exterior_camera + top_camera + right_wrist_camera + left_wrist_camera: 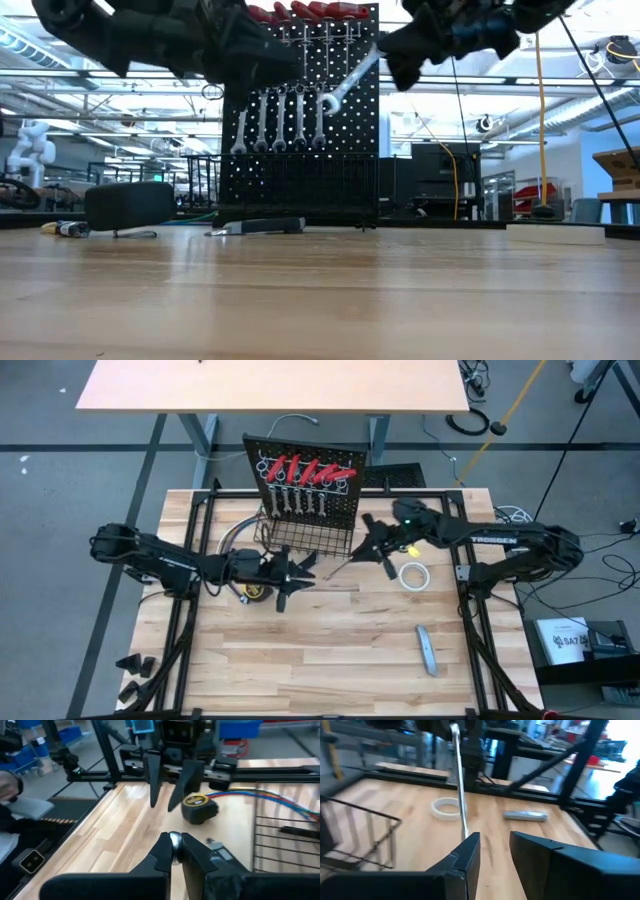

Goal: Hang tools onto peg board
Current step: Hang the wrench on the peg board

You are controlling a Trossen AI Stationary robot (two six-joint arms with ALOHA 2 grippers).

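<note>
Right gripper (372,548) pinches a silver wrench (345,84) at one end, just right of the peg board (335,485). Wrench's long axis slants down, free open end toward the left gripper. Left gripper (297,568), jaws apart and empty, waits below the basket (300,540).

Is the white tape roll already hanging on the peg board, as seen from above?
No, the white tape roll lies flat on the tabletop, to the right of the peg board and near the right gripper.
</note>
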